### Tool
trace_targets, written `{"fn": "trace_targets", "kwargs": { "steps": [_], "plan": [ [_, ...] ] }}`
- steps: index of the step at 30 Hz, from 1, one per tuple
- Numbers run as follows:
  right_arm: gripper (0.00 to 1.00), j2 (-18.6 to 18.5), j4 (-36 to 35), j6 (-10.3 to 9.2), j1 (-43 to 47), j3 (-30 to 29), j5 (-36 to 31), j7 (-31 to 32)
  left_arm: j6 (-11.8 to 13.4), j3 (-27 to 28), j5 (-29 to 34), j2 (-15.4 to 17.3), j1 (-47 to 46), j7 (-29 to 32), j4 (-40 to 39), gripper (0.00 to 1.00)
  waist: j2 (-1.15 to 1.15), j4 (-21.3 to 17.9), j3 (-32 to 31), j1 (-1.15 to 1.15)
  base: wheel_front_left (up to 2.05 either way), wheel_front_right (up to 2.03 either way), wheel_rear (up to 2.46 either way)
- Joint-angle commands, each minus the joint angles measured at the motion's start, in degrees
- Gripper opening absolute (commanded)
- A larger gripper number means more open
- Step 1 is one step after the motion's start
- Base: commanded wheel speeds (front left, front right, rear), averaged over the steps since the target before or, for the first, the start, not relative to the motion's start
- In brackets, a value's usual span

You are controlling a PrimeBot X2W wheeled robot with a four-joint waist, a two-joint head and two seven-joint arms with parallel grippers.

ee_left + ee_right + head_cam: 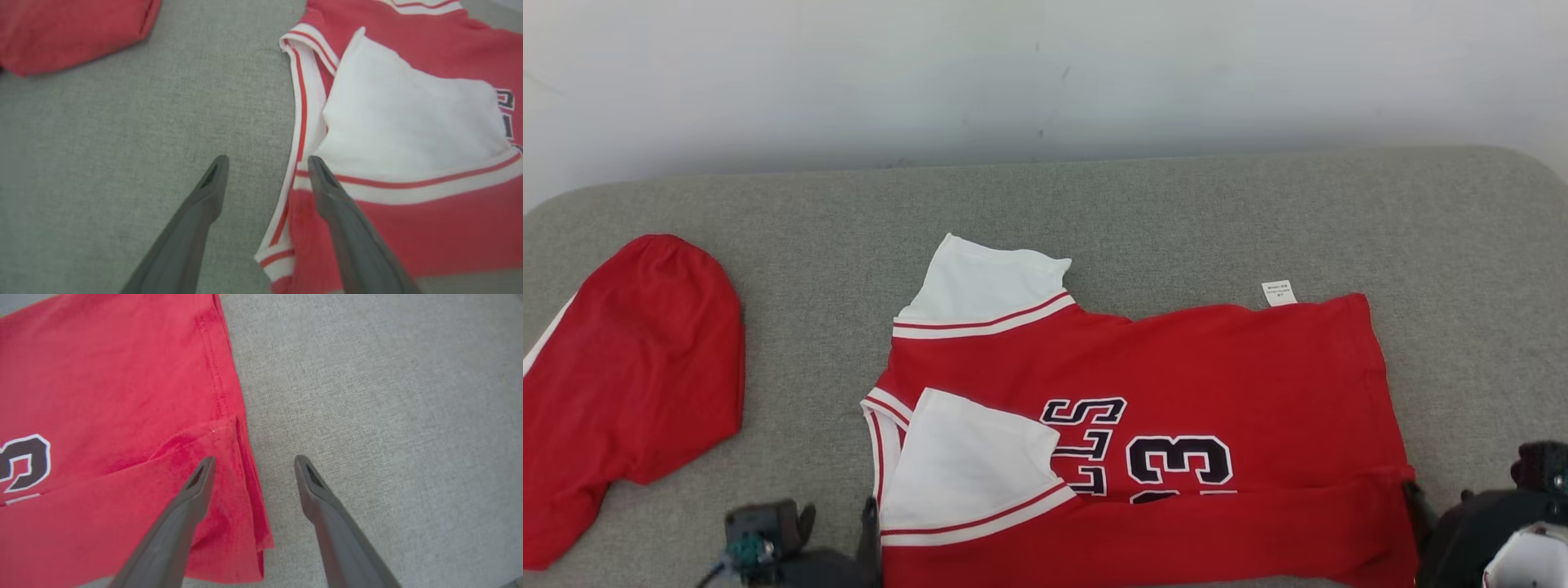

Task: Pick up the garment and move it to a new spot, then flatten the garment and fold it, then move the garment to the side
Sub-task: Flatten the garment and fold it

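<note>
The garment (pixel 1176 384) is a red jersey with white sleeves and dark numerals, lying spread across the grey surface (pixel 1094 212). Its near long edge is folded up over the lettering. My left gripper (pixel 837 523) stands open at the collar end. In the left wrist view, the left gripper (pixel 266 163) has one finger over bare grey fabric and the other over the jersey's striped edge (pixel 300 122). My right gripper (pixel 1437 500) is open at the hem end. In the right wrist view, the right gripper (pixel 254 462) straddles the folded hem corner (pixel 239 457). Nothing is held.
A second red garment (pixel 629 367) lies bunched at the left, and its corner (pixel 73 28) also shows in the left wrist view. A pale wall (pixel 1045 73) runs behind the surface. Bare grey fabric lies behind the jersey and to its right (pixel 388 416).
</note>
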Motion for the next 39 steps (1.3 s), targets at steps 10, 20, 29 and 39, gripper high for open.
{"fn": "trace_targets", "kwargs": {
  "steps": [10,20,29,39],
  "plan": [
    [1.00,-2.38,-3.27,-0.12,-18.91,5.45,-2.02,13.71,-6.52,2.09,-3.75,2.30,-24.68,11.82,-0.05,1.00,-0.01,-4.06,6.37,0.00,0.00,0.00,0.00],
    [1.00,-2.76,9.28,-0.12,-37.20,13.46,-0.99,13.89,-12.87,0.78,-3.83,3.20,-44.07,16.77,15.76,1.00,-0.01,-9.85,16.10,0.00,0.00,0.00,0.00],
    [1.00,-1.43,16.72,-0.12,-43.17,16.92,0.18,8.70,-15.67,-0.56,-2.23,4.85,-49.87,16.30,25.00,1.00,-0.01,-12.80,19.31,0.00,0.00,0.00,0.00],
    [1.00,-2.63,20.85,-0.12,-46.43,20.33,0.43,7.16,-16.63,-1.58,-2.39,6.36,-51.55,19.60,32.40,0.00,-0.01,-13.10,19.89,0.00,0.00,0.00,0.00]
  ]
}}
